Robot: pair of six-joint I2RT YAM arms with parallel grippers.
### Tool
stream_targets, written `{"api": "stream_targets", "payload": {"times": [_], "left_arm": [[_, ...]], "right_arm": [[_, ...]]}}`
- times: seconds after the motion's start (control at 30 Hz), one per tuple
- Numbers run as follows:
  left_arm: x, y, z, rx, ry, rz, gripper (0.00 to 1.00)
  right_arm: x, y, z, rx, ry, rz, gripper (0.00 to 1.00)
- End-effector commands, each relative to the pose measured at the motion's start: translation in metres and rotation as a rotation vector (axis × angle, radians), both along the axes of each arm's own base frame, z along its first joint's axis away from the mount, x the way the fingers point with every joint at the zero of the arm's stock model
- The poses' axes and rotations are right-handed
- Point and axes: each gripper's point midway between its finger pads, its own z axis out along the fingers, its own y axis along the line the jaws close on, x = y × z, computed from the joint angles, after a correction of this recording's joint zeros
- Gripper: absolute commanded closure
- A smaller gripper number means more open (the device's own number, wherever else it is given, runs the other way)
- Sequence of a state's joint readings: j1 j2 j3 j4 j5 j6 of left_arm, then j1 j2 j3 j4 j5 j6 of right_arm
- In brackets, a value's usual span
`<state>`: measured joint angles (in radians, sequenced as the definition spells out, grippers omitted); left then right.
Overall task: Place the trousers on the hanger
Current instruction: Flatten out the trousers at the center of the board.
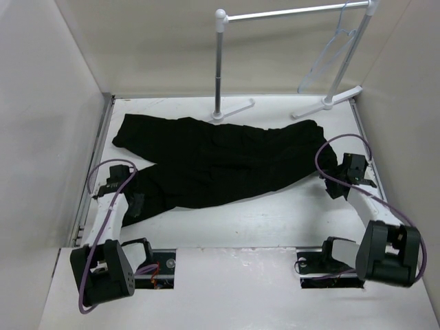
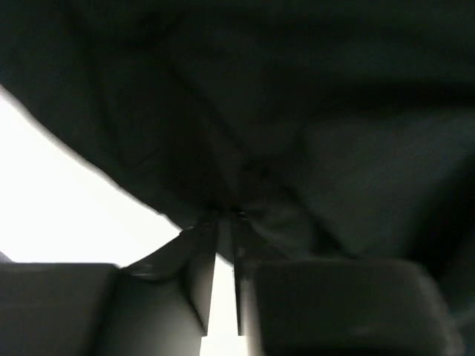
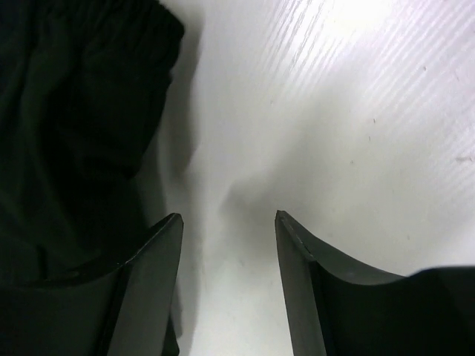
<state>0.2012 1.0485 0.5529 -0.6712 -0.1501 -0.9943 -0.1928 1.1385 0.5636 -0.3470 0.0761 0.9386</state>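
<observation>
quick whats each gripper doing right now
left gripper: closed on the trousers
right gripper: open, holding nothing

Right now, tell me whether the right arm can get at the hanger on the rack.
Probably yes. The right gripper is open and empty, low on the table beside the trousers; the hanger hangs from the rack above and beyond it, with nothing between. Reach is uncertain.

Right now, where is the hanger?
In the top view, the hanger hangs from the bar of the white rack at the far right, beyond the right end of the trousers.
</observation>
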Motion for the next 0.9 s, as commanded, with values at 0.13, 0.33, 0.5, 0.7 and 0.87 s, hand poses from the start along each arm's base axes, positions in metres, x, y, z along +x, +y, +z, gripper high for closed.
{"api": "stream_targets", "payload": {"times": [0.13,0.33,0.5,0.7,0.87], "left_arm": [[0.052,0.045,0.066,0.218,-0.219,0.035,0.98],[0.056,0.05,0.06,0.226,-0.215,0.019,0.98],[0.033,0.024,0.056,0.129,-0.185,-0.041,0.85],[-0.007,0.001,0.04,0.045,-0.08,-0.058,0.48],[-0.012,-0.01,0.002,-0.038,-0.04,0.0,0.45]], "right_arm": [[0.071,-0.025,0.033,-0.011,-0.199,-0.054,0.42],[0.098,-0.033,0.015,-0.007,-0.136,-0.065,0.54],[0.108,-0.036,0.005,-0.004,-0.08,-0.074,0.71],[0.106,-0.041,0.018,-0.039,-0.071,-0.096,0.93],[0.101,-0.041,0.041,-0.087,-0.094,-0.074,0.96]]}}
